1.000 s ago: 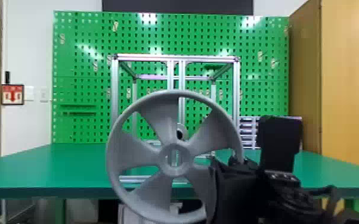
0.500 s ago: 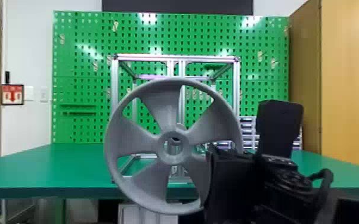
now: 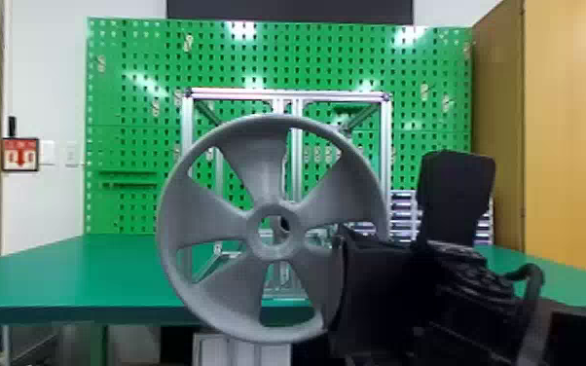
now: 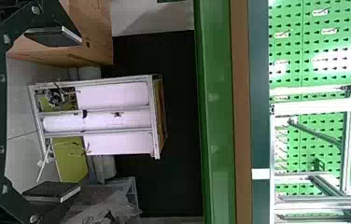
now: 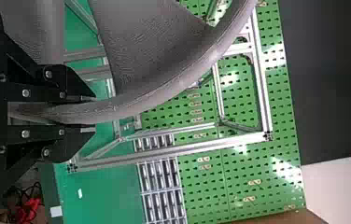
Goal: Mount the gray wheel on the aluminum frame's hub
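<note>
In the head view my right gripper [image 3: 350, 272] holds the gray wheel [image 3: 267, 146] by its right rim, the wheel's face toward the camera. Behind it on the table stands the aluminum frame [image 3: 187, 126]; part of a dark, round end shows through the wheel's centre hole. The right wrist view has my right gripper [image 5: 87, 114] shut on the rim of the wheel [image 5: 164, 88], with the frame [image 5: 173, 148] beyond. In the left wrist view my left gripper [image 4: 54, 114] is open with nothing between its fingers, below table height, and the frame [image 4: 323, 106] stands farther off.
The green table [image 3: 112, 272] has its front edge behind the lower part of the wheel. A green pegboard [image 3: 131, 112] rises behind the frame, and stacked drawers [image 5: 162, 186] stand beside it. A white-panelled cart [image 4: 113, 95] is low down before the left wrist camera.
The wheel, held by the right gripper, first rose, then came slightly higher and a little to the left; it looks a bit larger now. The right arm moved with it.
</note>
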